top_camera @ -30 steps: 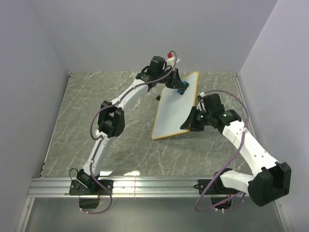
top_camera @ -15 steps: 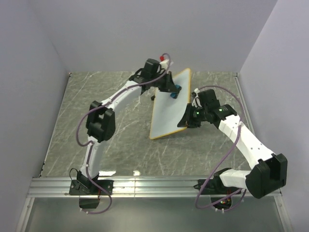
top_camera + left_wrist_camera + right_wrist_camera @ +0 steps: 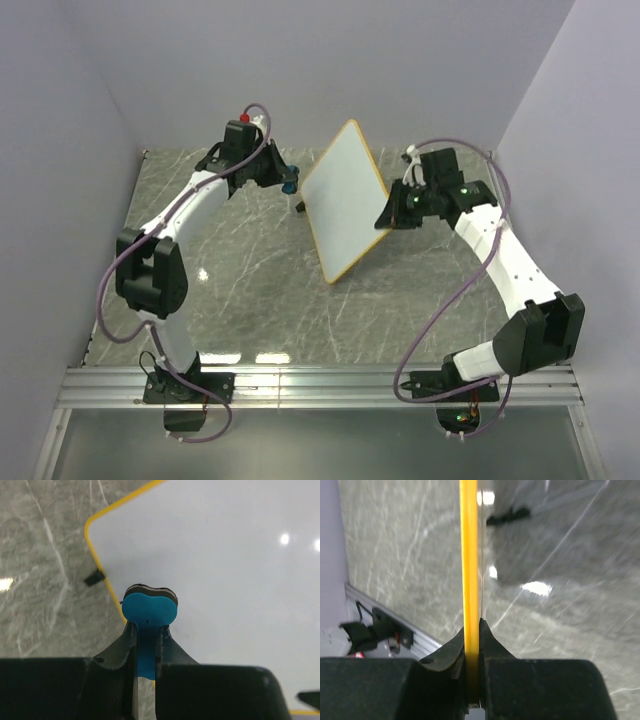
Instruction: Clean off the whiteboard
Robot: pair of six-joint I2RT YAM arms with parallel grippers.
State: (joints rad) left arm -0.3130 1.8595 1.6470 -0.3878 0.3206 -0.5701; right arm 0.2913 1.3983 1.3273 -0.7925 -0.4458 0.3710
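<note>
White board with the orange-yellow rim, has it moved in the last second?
Yes. The white orange-rimmed board has swung left, its far corner now farther from the right wall.

White left arm (image 3: 190, 205) and right arm (image 3: 512, 268) carry black joints and purple cables (image 3: 399, 380), ending in black left gripper (image 3: 146, 626) and right gripper (image 3: 473, 626).

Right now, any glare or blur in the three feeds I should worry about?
Left wrist: two bright hotspots on the whiteboard, upper right; eraser sharp. Right wrist: table behind is smeared and soft, with bright patches; only the yellow rim by the right pincer is crisp. Top external: even light, small reflections on the table toward its near edge, no blur.
</note>
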